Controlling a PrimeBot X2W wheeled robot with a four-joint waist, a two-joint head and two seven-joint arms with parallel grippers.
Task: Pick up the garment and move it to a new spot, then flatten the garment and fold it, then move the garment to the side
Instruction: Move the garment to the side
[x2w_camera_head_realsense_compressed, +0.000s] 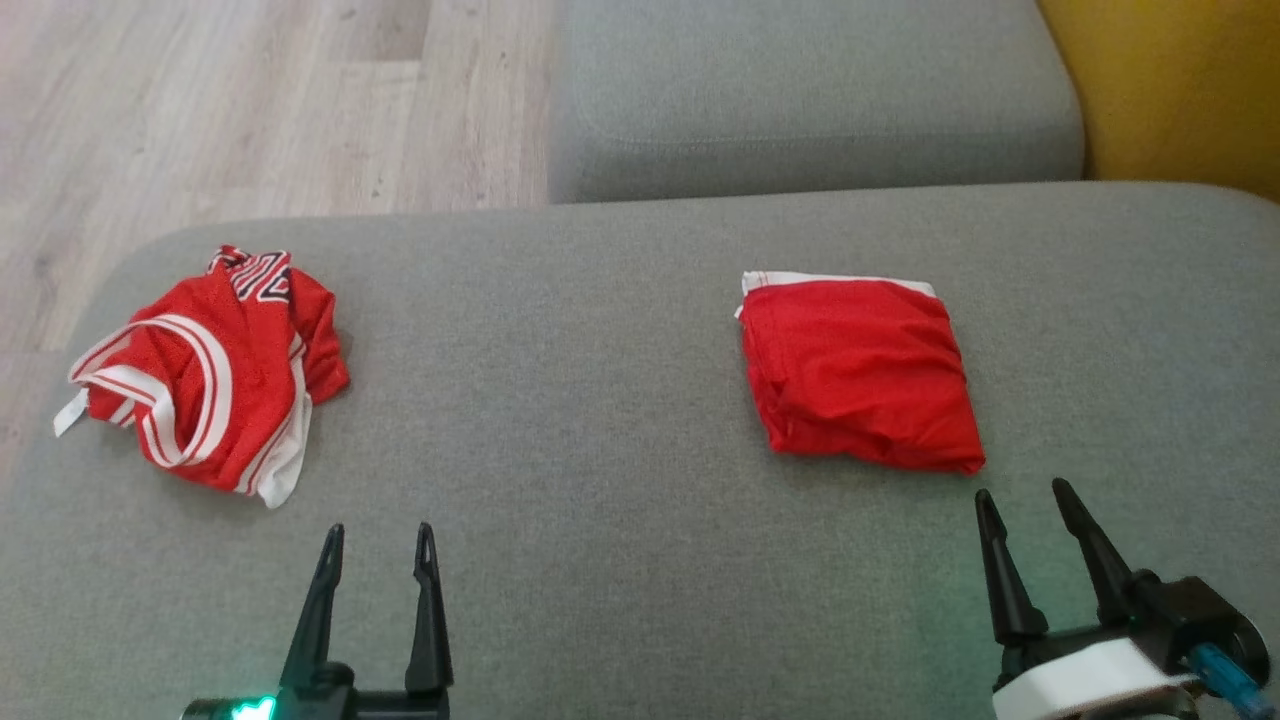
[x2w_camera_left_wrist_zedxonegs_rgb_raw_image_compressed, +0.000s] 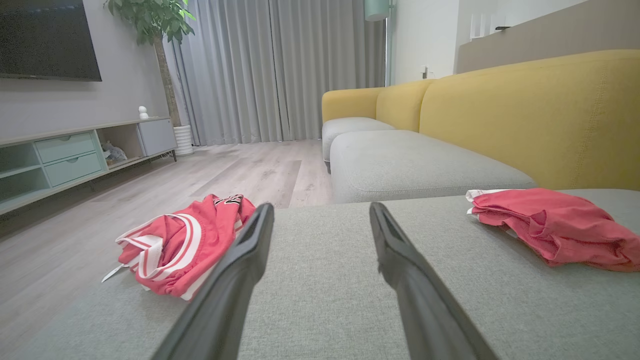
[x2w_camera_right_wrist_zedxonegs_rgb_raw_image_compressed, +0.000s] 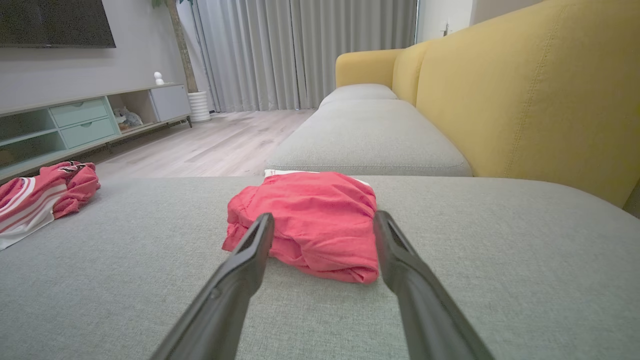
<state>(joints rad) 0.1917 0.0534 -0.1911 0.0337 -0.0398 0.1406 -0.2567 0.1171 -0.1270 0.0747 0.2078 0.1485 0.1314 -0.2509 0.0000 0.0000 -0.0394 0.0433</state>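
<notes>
A grey sofa seat (x2w_camera_head_realsense_compressed: 620, 400) carries two red garments, with a yellow backrest (x2w_camera_head_realsense_compressed: 1170, 90) past its far right corner and wood floor (x2w_camera_head_realsense_compressed: 200, 100) beyond its left edge. A crumpled jersey (x2w_camera_head_realsense_compressed: 205, 370) (red, trimmed in white stripes) lies bunched at the seat's left edge. A folded red garment (x2w_camera_head_realsense_compressed: 860, 375) lies flat right of centre, well apart from the jersey. The left gripper (x2w_camera_head_realsense_compressed: 380, 530) is at the near edge, jaws apart and empty. The right gripper (x2w_camera_head_realsense_compressed: 1022, 492) points at the folded garment's near corner, just short of it, jaws likewise apart and holding nothing.
</notes>
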